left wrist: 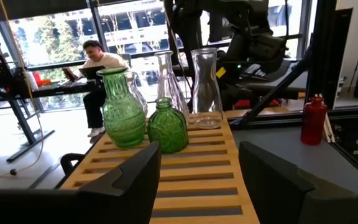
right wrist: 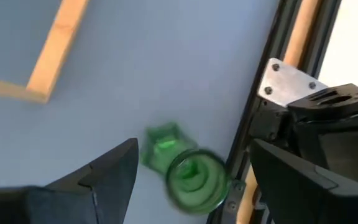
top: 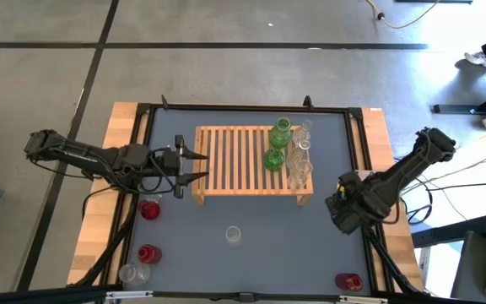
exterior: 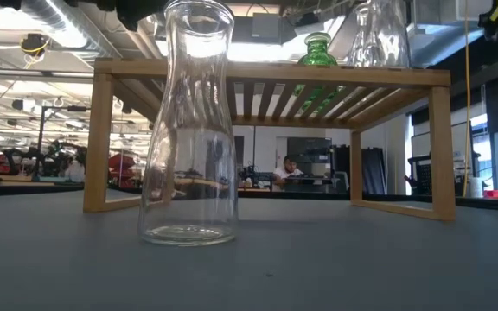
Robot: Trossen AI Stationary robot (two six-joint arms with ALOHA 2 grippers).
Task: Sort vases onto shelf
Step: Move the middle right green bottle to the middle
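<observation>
The right claw (right wrist: 191, 180) hangs wide above a green vase (right wrist: 188, 171) standing by the table (top: 310, 245) edge; the glass looks slick and brittle, so its narrow neck suits gripping. The left claw (top: 199, 165) gapes empty beside the shelf (top: 234, 160).

Two dark jointed arms, black cables along them; broad matte black fingers (left wrist: 129, 180); silver screwed bracket

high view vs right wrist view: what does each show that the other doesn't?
Only the high view shows the shelf's slatted top with two green vases and clear vases, the red vases and the open left gripper at the shelf's left end. Only the right wrist view shows a green vase below the open right gripper. Both share the grey table and the shelf's edge.
</observation>
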